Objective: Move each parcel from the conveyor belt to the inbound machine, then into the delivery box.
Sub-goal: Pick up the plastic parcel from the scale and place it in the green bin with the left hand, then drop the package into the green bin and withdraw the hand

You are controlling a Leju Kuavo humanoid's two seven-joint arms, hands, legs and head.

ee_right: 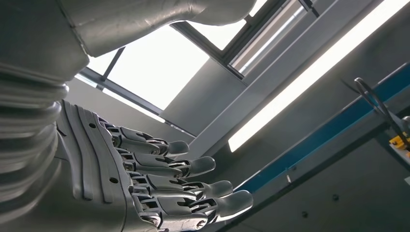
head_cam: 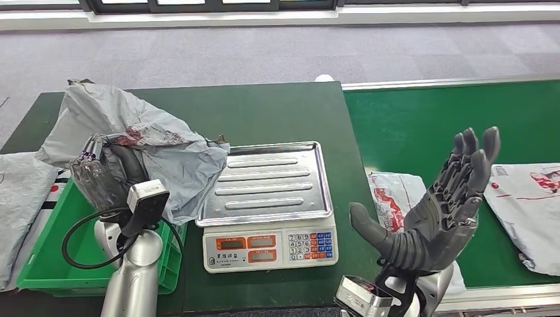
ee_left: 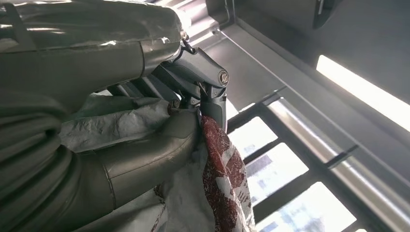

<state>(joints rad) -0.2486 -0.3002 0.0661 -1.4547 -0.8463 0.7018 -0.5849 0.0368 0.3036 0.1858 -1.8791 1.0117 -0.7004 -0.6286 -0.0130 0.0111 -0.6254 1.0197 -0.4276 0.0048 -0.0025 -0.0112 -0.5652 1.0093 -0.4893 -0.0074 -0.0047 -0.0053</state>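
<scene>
Left hand (head_cam: 99, 168) pinches a grey parcel (head_cam: 142, 142), a crumpled poly bag with red print, held up over the left side of the dark green table (head_cam: 277, 109). The bag hangs between the green delivery box (head_cam: 49, 264) and the scale, its lower edge draping near the box's right rim and just beside the tray. In the left wrist view the thumb (ee_left: 145, 159) and dark fingers (ee_left: 212, 96) clamp a fold of the parcel (ee_left: 222, 174) (red-printed strip hanging from the pinch).

Right hand (head_cam: 436, 211) is raised, palm up, fingers spread and straight, holding nothing; it hovers over the near edge of the green conveyor belt (head_cam: 422, 122). The right wrist view shows the fingers (ee_right: 193, 166) extended and apart.

Inbound machine, a weighing scale (head_cam: 267, 247) with a bare steel tray (head_cam: 271, 181), sits mid-table, keypad and 3 displays facing the robot.

2 more parcels lie on the belt: a white one with red print (head_cam: 396, 198) partly behind the right hand, another white one (head_cam: 528, 211) at the right edge. A grey bag (head_cam: 20, 198) lies left of the box, over its left side.
</scene>
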